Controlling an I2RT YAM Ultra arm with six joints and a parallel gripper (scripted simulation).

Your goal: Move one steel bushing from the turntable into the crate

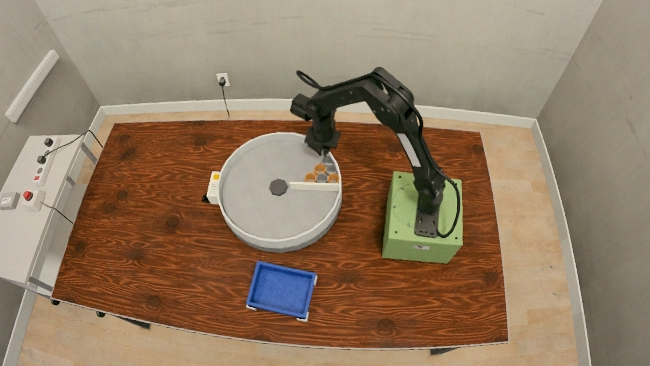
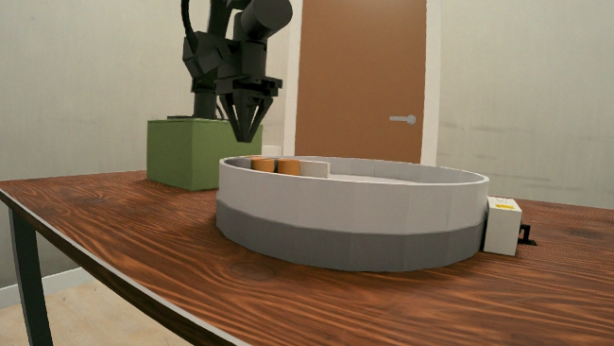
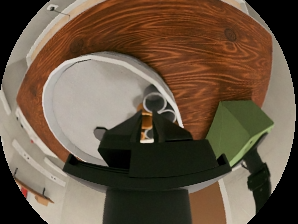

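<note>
My gripper is empty and slightly open, with a narrow gap between its fingertips. It hangs above the back right part of the grey turntable, higher than its rim. A steel bushing stands at the back of the cluster, just ahead of the fingertips in the wrist view. Another steel bushing stands by the white divider, among orange bushings. My fingers partly hide the cluster in the wrist view. The blue crate is empty.
The white divider runs from the dark hub to the turntable's right wall. A white box adjoins the turntable's left side. The green arm base stands to the right.
</note>
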